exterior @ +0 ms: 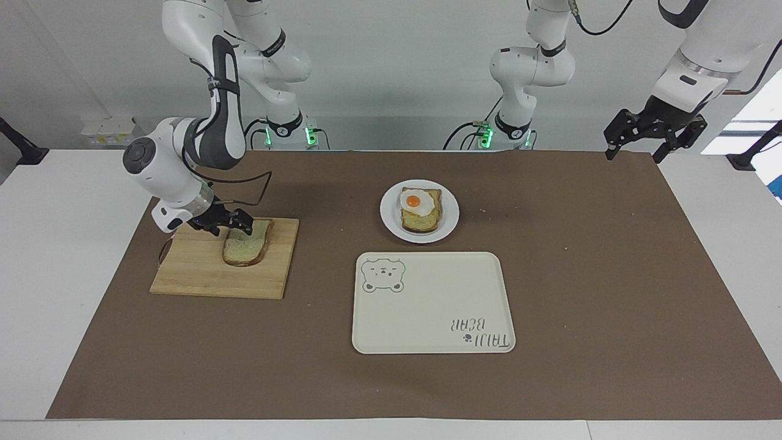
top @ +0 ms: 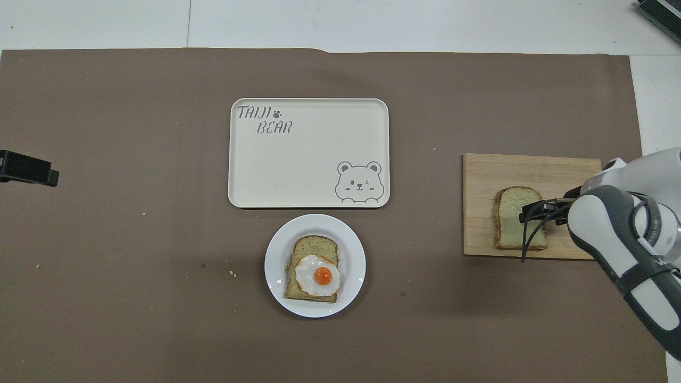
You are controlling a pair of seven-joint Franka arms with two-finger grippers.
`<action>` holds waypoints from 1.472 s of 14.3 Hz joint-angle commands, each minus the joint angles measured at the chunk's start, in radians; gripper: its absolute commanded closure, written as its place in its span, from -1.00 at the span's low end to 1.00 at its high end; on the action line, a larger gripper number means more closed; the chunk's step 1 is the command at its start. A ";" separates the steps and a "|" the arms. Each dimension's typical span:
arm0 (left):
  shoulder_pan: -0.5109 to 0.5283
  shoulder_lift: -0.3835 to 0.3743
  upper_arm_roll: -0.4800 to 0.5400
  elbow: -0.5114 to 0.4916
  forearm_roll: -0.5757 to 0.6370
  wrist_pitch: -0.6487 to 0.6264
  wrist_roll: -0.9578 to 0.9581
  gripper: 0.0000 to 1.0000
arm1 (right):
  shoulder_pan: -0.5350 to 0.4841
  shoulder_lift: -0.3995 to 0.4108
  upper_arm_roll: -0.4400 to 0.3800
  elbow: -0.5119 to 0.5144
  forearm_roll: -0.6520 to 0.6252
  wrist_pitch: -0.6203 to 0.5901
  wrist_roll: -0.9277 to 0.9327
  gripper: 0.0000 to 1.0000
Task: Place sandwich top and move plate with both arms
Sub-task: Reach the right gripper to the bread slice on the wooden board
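Observation:
The sandwich top (exterior: pixel 247 244) (top: pixel 512 221) lies flat on a wooden cutting board (exterior: pixel 201 275) (top: pixel 495 170) toward the right arm's end of the table. My right gripper (exterior: pixel 229 225) (top: pixel 537 211) is low over the slice's robot-side end, open; I cannot tell if it touches the bread. The small white plate (exterior: pixel 388 221) (top: pixel 274 290) sits mid-table and carries a yellower slice with a fried egg (exterior: pixel 415 200) (top: pixel 318 275). My left gripper (exterior: pixel 654 137) (top: pixel 26 169) waits open, high over the left arm's end of the mat.
A cream rectangular tray (exterior: pixel 427 305) (top: pixel 298 170) with a bear drawing lies beside the plate, farther from the robots. A brown mat (exterior: pixel 611 275) covers the table. A black cable loops from the right wrist down to the board.

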 commanded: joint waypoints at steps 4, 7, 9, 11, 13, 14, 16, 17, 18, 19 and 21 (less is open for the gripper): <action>0.000 -0.006 0.002 0.004 0.010 -0.013 0.010 -1.00 | -0.016 0.003 0.010 -0.018 0.075 0.020 -0.044 -0.16; 0.000 -0.006 0.002 0.004 0.009 -0.013 0.010 -1.00 | -0.016 0.003 0.010 -0.018 0.075 0.020 -0.041 1.00; 0.000 -0.006 0.002 0.004 0.009 -0.013 0.010 -1.00 | -0.016 0.003 0.010 -0.018 0.075 0.020 -0.033 1.00; 0.000 -0.006 0.002 0.004 0.010 -0.013 0.010 -1.00 | -0.015 0.003 0.010 -0.018 0.075 0.018 -0.033 1.00; 0.000 -0.004 0.002 0.003 0.010 -0.013 0.010 -1.00 | -0.015 0.004 0.010 -0.018 0.075 0.018 -0.033 1.00; 0.000 -0.006 0.002 0.004 0.010 -0.013 0.010 -1.00 | -0.013 0.004 0.010 -0.018 0.075 0.018 -0.033 1.00; 0.000 -0.006 0.002 0.004 0.010 -0.013 0.010 -1.00 | -0.007 0.006 0.010 -0.016 0.075 0.020 -0.032 1.00; 0.000 -0.006 0.002 0.004 0.010 -0.013 0.010 -1.00 | -0.007 0.006 0.010 -0.016 0.075 0.018 -0.032 1.00; 0.000 -0.006 0.002 0.004 0.010 -0.013 0.010 -1.00 | -0.007 0.007 0.010 -0.012 0.075 0.018 -0.033 1.00; 0.000 -0.006 0.002 0.004 0.009 -0.013 0.010 -1.00 | -0.007 0.012 0.010 -0.006 0.074 0.012 -0.036 1.00; 0.000 -0.006 0.002 0.004 0.009 -0.013 0.010 -1.00 | -0.007 0.020 0.010 0.020 0.074 -0.011 -0.043 1.00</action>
